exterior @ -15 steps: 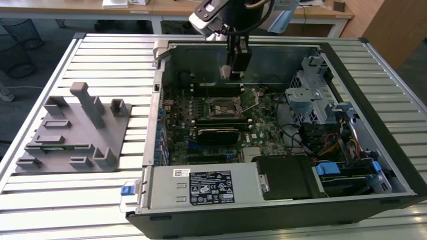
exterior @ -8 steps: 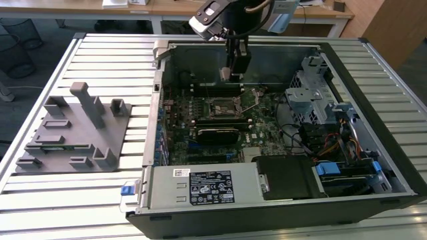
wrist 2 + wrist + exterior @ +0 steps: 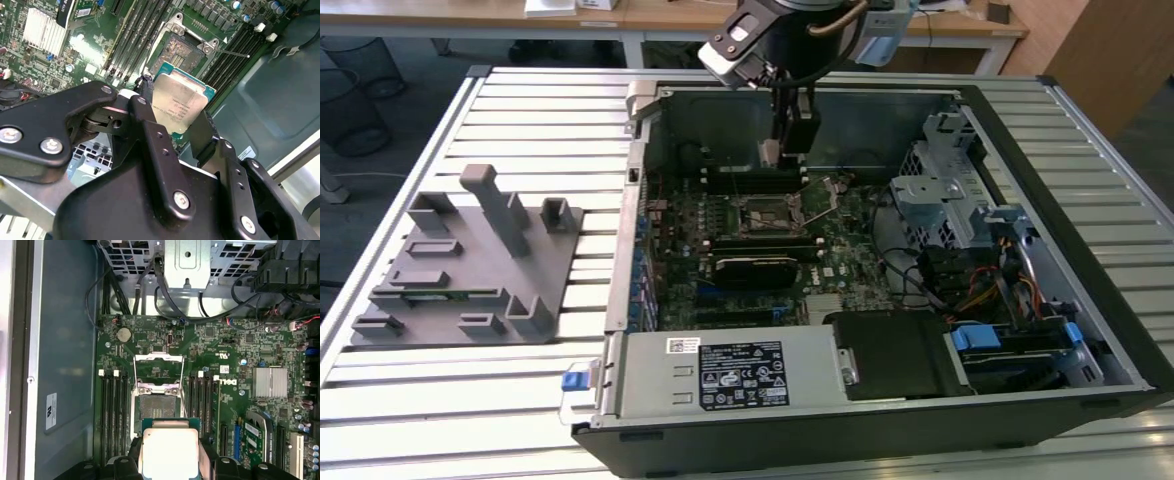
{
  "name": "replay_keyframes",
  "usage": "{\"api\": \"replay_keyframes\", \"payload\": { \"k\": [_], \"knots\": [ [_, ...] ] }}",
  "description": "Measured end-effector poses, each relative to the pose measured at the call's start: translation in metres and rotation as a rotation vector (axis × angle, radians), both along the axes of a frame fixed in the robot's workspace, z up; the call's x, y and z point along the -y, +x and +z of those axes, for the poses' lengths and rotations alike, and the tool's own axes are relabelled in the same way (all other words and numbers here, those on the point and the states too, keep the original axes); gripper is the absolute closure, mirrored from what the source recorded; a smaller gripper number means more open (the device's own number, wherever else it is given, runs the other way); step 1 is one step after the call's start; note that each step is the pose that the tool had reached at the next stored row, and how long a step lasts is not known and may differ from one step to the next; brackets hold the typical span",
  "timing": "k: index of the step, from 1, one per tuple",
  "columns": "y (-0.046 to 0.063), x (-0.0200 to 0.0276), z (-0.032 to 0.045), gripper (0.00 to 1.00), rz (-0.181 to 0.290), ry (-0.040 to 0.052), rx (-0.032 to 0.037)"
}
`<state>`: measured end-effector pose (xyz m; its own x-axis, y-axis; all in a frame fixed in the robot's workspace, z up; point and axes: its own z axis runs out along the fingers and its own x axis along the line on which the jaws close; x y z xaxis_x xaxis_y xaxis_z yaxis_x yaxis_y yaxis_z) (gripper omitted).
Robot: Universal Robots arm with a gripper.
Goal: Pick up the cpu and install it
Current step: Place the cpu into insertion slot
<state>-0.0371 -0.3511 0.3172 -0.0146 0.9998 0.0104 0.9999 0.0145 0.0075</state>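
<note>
Print on the cpu [image 3: 177, 102] and power-supply label [image 3: 744, 375] cannot be read.

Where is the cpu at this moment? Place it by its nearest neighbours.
In both wrist views the cpu is clamped in the gripper, held above the motherboard just short of the open socket, between the memory slots.

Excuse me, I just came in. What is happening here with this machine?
A robot arm works inside an open computer case. Its gripper is shut on the cpu, gripping it by two opposite edges. The chip hangs above the motherboard, close to the socket, whose metal frame is lifted open. It is not yet seated.
</note>
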Motion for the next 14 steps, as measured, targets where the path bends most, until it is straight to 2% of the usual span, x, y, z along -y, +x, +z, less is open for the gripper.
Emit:
{"api": "replay_keyframes", "payload": {
  "k": [4, 14],
  "knots": [
    [0.0, 0.0, -0.002, 0.47, 0.0, 0.012, 0.0007],
    [0.0, 0.0, -0.0054, 0.47, 0.001, 0.012, 0.0032]
  ]
}}
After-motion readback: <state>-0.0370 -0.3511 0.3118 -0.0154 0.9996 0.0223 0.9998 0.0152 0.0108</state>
